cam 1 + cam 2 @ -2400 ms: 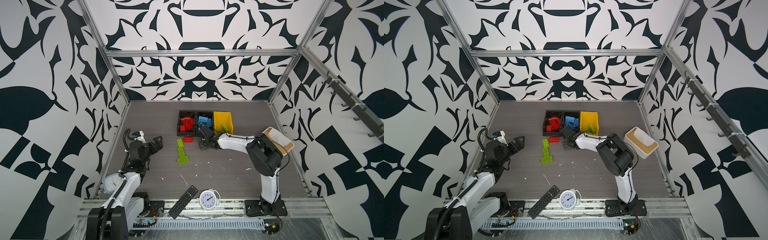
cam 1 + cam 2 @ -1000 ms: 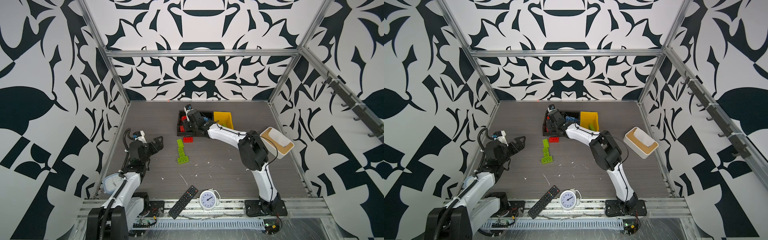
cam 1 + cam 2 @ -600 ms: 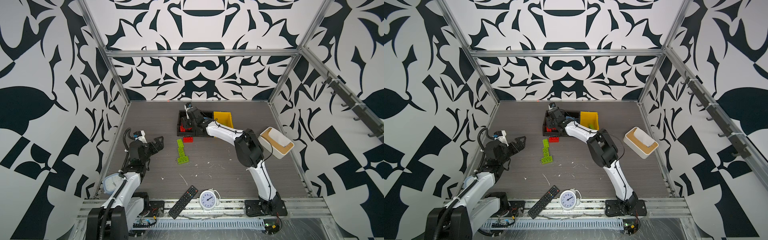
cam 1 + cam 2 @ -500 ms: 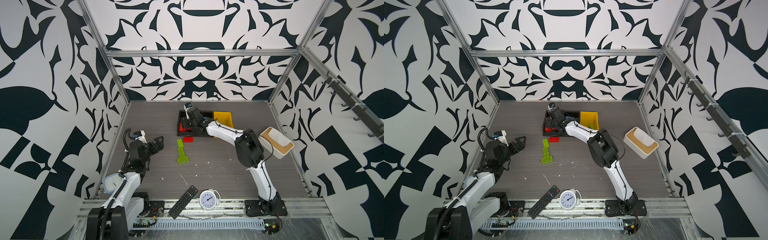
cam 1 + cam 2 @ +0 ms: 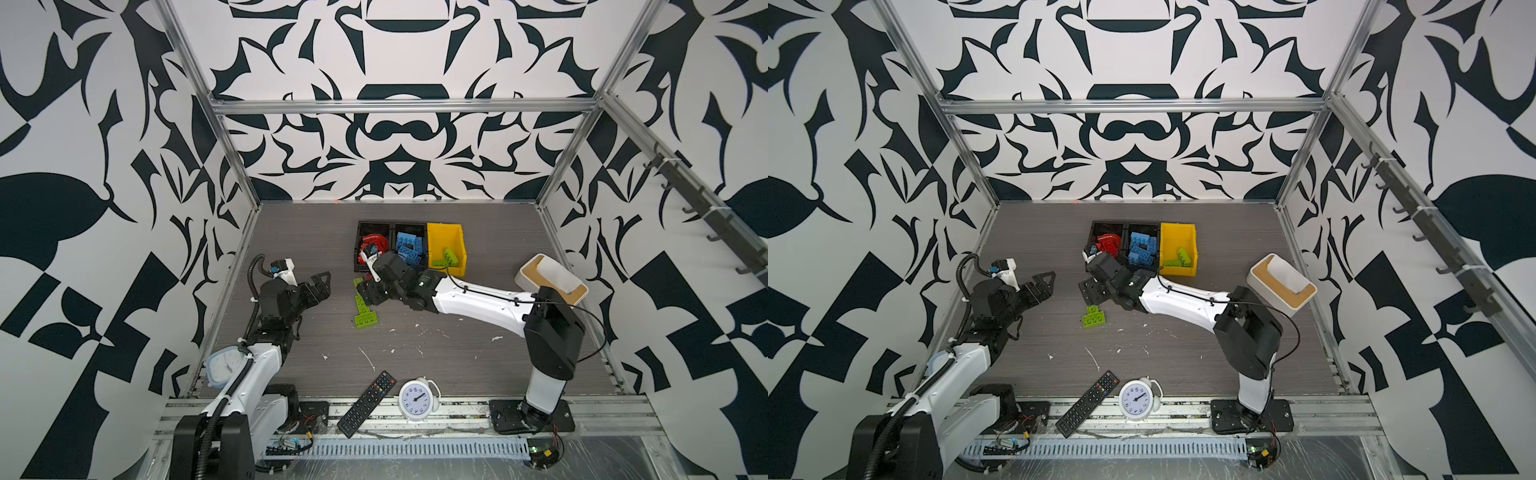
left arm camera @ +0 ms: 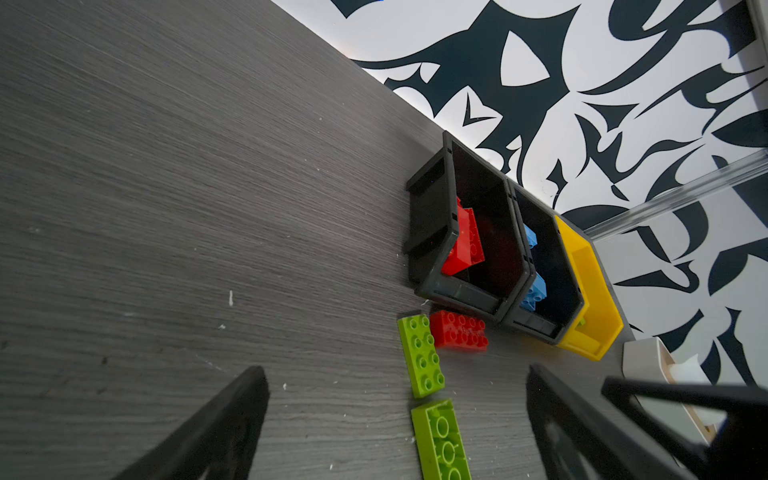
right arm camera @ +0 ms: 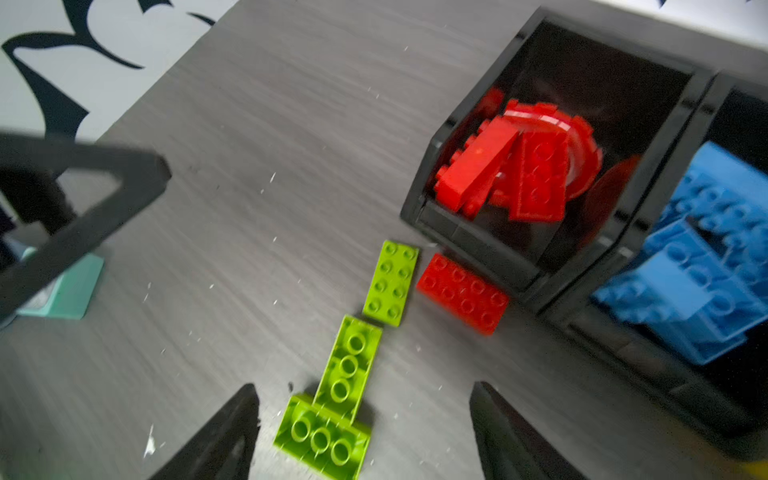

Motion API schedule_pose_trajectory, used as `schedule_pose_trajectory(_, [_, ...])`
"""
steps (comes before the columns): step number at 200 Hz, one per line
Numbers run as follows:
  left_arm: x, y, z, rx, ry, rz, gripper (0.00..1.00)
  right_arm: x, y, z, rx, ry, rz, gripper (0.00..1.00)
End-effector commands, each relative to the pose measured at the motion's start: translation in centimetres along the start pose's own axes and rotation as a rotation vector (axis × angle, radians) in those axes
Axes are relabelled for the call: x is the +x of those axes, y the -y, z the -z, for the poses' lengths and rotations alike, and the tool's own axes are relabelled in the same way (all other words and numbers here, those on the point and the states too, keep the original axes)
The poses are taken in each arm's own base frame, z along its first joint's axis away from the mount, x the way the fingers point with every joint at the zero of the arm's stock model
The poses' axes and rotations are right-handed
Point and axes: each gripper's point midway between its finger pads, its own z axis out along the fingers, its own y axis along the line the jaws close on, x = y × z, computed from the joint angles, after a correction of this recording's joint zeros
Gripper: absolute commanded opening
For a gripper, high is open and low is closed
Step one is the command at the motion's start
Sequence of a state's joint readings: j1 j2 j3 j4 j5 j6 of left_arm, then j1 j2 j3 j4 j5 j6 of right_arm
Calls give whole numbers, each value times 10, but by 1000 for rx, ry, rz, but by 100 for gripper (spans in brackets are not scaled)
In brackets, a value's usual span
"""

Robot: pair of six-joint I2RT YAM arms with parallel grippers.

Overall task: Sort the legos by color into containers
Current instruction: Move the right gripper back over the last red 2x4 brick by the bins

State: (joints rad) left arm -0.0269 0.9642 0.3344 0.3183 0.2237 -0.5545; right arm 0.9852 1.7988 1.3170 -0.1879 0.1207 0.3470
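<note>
The dark grey wood-grain tabletop (image 5: 457,345) carries two joined black plastic bins (image 5: 393,232) and a yellow plastic bin (image 5: 444,235) in a row near the back. A red studded brick (image 7: 463,293) lies just in front of the black pair. A flat lime green plate (image 7: 390,282) lies just beside it, then two upturned lime green bricks (image 7: 349,365) touching at a right angle. A white box with tan wooden rim (image 5: 528,272) sits at the right. White scraps (image 5: 368,358) are scattered about. A black remote control (image 5: 366,403) and a white alarm clock (image 5: 417,400) rest at the front edge.

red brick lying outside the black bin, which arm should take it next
Right. The right gripper, open, hangs over the red brick and green bricks by the black bin; the left gripper sits farther off.
</note>
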Motion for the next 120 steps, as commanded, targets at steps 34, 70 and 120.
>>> schedule_pose_trajectory(34, [-9, 9, -4, 33, 11, -11, 100, 26, 30, -8, 122, -42, -66, 86])
schedule_pose_trajectory(70, [-10, 9, -2, 30, 18, -13, 99, 21, 53, -31, 186, -9, -110, 88])
schedule_pose_trajectory(120, [-10, 8, 0, 21, 28, -15, 99, 8, 64, -61, 192, 50, -151, 85])
